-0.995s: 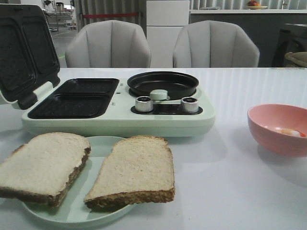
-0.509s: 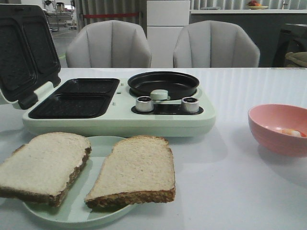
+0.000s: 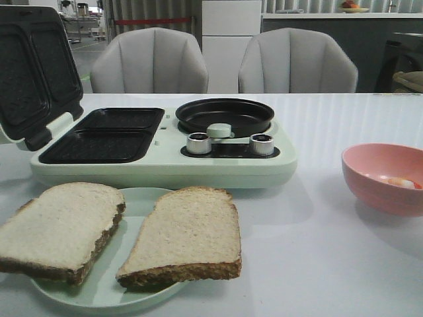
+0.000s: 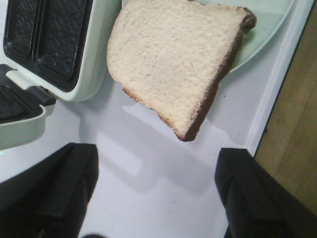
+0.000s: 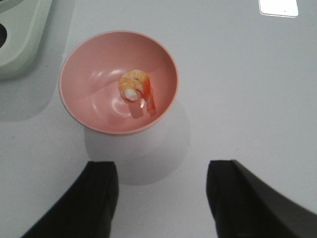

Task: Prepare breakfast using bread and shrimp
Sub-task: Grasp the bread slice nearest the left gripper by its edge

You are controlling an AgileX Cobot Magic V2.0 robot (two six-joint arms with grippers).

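Two slices of bread lie on a pale green plate [image 3: 135, 201] at the front left: the left slice [image 3: 59, 224] and the right slice [image 3: 188, 234]. One slice also shows in the left wrist view [image 4: 173, 59], overhanging the plate's rim. My left gripper [image 4: 156, 191] is open and empty above bare table short of that slice. A shrimp [image 5: 136, 88] lies in a pink bowl [image 5: 94, 59], at the right in the front view [image 3: 383, 175]. My right gripper [image 5: 161, 196] is open and empty short of the bowl. Neither gripper shows in the front view.
A pale green breakfast maker [image 3: 165, 165] stands behind the plate, its lid [image 3: 33, 66] raised at the left, two dark grill plates [image 3: 102, 135], a round black pan [image 3: 225, 113] and two knobs. The table's edge [image 4: 280, 84] runs close beside the plate. Two grey chairs stand behind.
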